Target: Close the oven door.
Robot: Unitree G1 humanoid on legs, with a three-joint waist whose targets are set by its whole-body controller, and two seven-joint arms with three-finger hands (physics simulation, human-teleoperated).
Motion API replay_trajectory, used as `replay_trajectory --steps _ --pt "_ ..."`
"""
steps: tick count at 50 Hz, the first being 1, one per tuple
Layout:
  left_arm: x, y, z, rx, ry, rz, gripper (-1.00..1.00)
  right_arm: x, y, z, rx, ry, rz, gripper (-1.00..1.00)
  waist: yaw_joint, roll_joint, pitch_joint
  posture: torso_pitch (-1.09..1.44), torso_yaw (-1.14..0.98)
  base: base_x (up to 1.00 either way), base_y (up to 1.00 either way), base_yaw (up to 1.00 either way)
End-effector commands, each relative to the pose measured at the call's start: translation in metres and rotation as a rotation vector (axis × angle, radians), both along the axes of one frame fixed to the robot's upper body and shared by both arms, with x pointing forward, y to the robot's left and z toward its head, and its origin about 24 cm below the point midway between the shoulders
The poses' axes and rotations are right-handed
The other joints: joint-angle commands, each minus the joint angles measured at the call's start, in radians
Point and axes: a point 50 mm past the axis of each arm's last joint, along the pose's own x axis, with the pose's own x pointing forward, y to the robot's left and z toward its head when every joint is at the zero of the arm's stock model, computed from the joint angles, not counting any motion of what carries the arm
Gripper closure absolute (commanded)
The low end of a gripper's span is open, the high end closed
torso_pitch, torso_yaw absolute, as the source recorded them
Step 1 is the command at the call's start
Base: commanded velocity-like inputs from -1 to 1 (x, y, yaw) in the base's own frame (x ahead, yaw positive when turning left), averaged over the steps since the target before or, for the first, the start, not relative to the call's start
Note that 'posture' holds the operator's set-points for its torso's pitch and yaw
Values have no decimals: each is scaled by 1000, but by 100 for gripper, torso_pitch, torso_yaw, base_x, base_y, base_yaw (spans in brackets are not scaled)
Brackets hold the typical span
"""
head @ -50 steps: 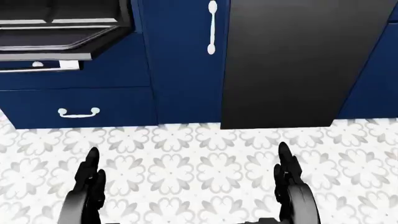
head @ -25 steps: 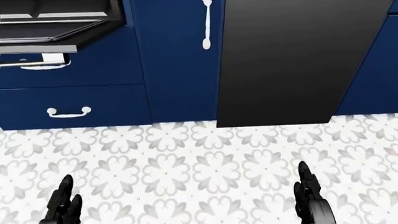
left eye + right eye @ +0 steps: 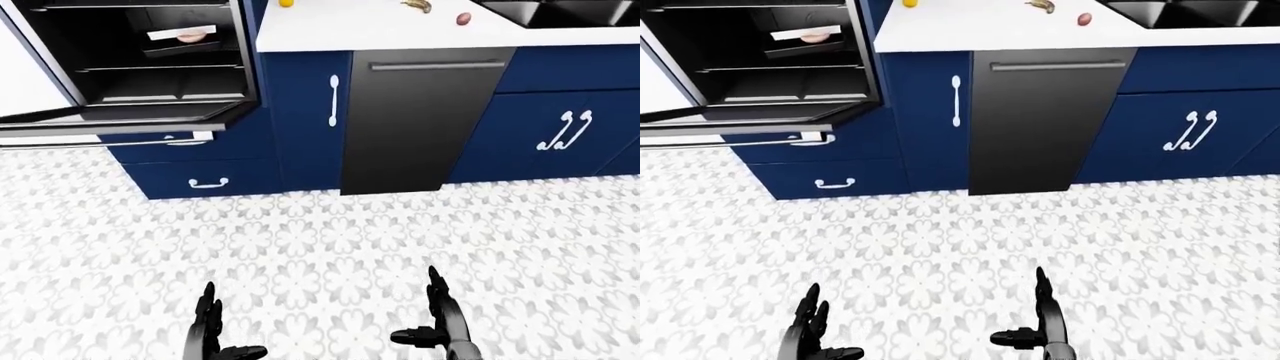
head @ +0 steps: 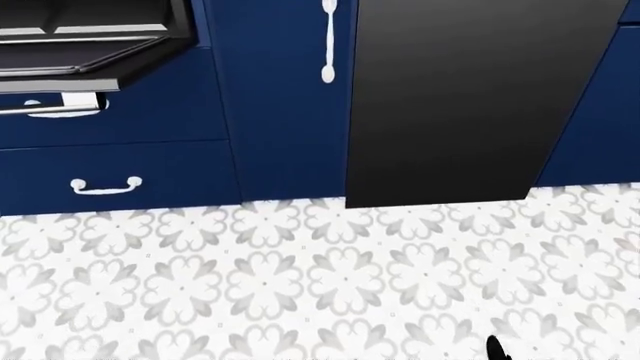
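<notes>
The oven point(image 3: 150, 60) is at the top left of the left-eye view, its black cavity showing racks and a tray. The oven door point(image 3: 110, 120) is open, folded down nearly level, with its long handle point(image 3: 90, 142) along the outer edge. The door's edge also shows at the top left of the head view point(image 4: 80, 67). My left hand point(image 3: 215, 330) and right hand point(image 3: 430, 319) hang low over the floor at the bottom of the view, both open and empty, far from the door. Only the right hand's fingertip point(image 4: 495, 347) shows in the head view.
A black dishwasher point(image 3: 425, 120) stands right of the oven, between blue cabinets point(image 3: 300, 112). Blue drawers point(image 3: 200, 176) sit under the oven door. The white counter point(image 3: 340, 30) holds small food items, and a sink point(image 3: 560, 11) is at the top right. The floor point(image 3: 320, 240) is patterned tile.
Both hands have dropped toward the bottom of the head view; the left has left it and only the right fingertip remains. The picture has shifted slightly, so the camera moved.
</notes>
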Motion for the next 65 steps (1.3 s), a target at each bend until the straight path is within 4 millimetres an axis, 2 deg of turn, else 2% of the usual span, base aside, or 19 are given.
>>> replay_trajectory --steps 1,6,9,13,16,19,20,30,33,35,36,40,43,47,48,49,51,61,65 --pt "13 3 11 26 -74 -4 -100 13 -4 11 -9 -70 -5 -100 -1 1 -17 0 0 0 0 0" --pt "14 3 10 36 -66 -12 -100 12 -6 10 1 -61 -22 -100 1 2 -33 0 0 0 3 0" --pt "13 3 10 38 -64 -12 -100 10 -6 9 -14 -55 -17 -100 -4 -10 -10 0 0 0 28 0" --pt "13 3 10 37 -64 -11 -100 8 -6 8 -15 -46 -20 -100 -6 -9 -18 0 0 0 34 0" --pt "15 3 11 35 -66 -11 -100 10 -5 8 -3 -44 -14 -100 -8 28 -6 0 0 0 35 0" --pt "15 3 11 36 -68 -11 -100 10 -5 7 2 -41 -17 -100 -5 107 -18 0 0 0 37 0" --pt "15 3 11 36 -68 -12 -100 10 -5 7 2 -41 -17 -100 1 61 -11 0 0 0 37 0" --pt "15 4 11 27 -69 -15 -100 10 -5 7 11 -35 -16 -100 -8 -11 -3 0 0 0 37 0" --pt "14 6 11 27 -66 -12 -100 10 -5 7 23 -32 -23 -100 -10 -46 -4 0 0 0 37 0" --pt "14 6 11 27 -65 -11 -100 9 -5 6 26 -29 -25 -100 -16 -95 -17 0 0 0 38 0" --pt "14 6 11 28 -67 -11 -100 9 -5 6 28 -28 -26 -100 -24 -53 -8 0 0 0 38 0" --pt "15 5 12 24 -74 -13 -100 9 -4 6 28 -28 -26 -100 -18 -60 -23 0 0 0 38 0" --pt "16 5 12 22 -77 -11 -100 9 -5 6 29 -27 -26 -100 -14 -31 -9 0 0 0 39 0" --pt "14 5 11 23 -74 -9 -100 9 -4 5 29 -24 -25 -100 -14 54 -10 0 0 0 38 0" --pt "14 5 11 23 -74 -8 -100 8 -4 5 28 -23 -24 -100 -11 98 -23 0 0 0 38 0" --pt "14 5 11 23 -75 -9 -100 8 -4 5 27 -22 -24 -100 -15 105 -38 0 0 0 38 0" --pt "15 6 12 24 -74 -8 -100 8 -4 5 28 -22 -23 -100 -4 73 -7 0 0 0 38 0" --pt "18 6 13 16 -82 -8 -100 9 -5 5 26 -23 -28 -100 -7 -28 -4 0 0 0 38 0" --pt "18 5 13 14 -84 -8 -100 9 -5 5 24 -21 -29 -100 -11 -89 -11 0 0 0 38 0"
